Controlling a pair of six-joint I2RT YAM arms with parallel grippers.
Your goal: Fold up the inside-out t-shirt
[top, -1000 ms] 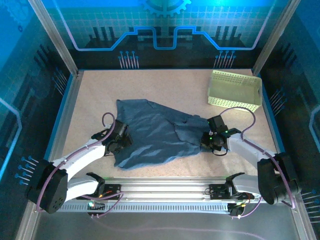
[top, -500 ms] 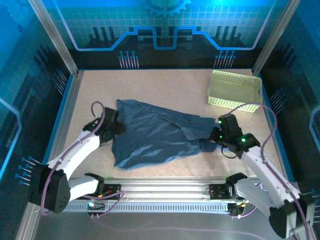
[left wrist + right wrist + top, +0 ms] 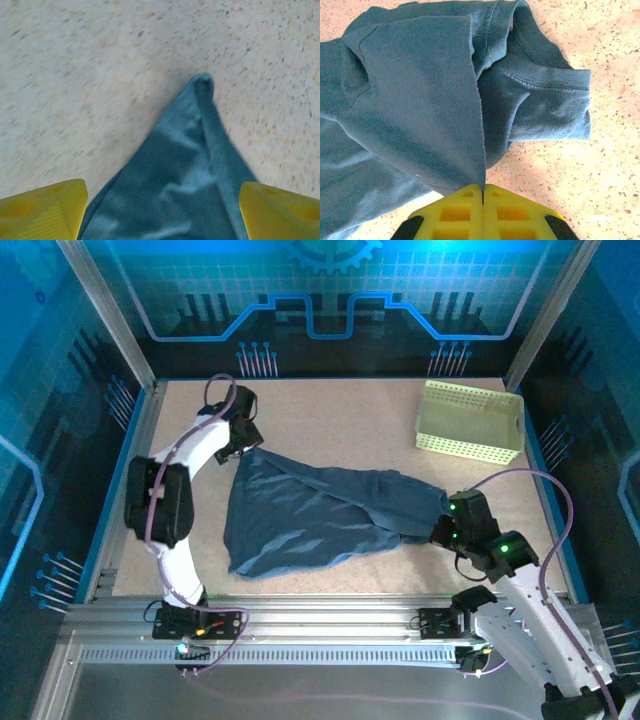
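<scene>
The inside-out t-shirt (image 3: 320, 515), dark slate-blue and wrinkled, lies spread across the middle of the table. My left gripper (image 3: 244, 443) is at its far left corner. In the left wrist view the yellow fingers (image 3: 40, 210) stand wide apart and open, with the pointed shirt corner (image 3: 200, 150) lying flat on the table between them. My right gripper (image 3: 440, 524) is at the shirt's right end. In the right wrist view it (image 3: 482, 190) is shut on a raised fold of the shirt (image 3: 420, 100), with a sleeve (image 3: 555, 107) beside it.
A pale yellow-green perforated basket (image 3: 470, 420) stands at the far right of the speckled table (image 3: 330, 410). Aluminium rails (image 3: 320, 625) run along the near edge, and the frame's posts stand at the sides.
My left arm has swung from the shirt's near-left side to its far left corner, with the fingers opening wider. My right gripper has pulled the shirt's right end rightwards and up.
</scene>
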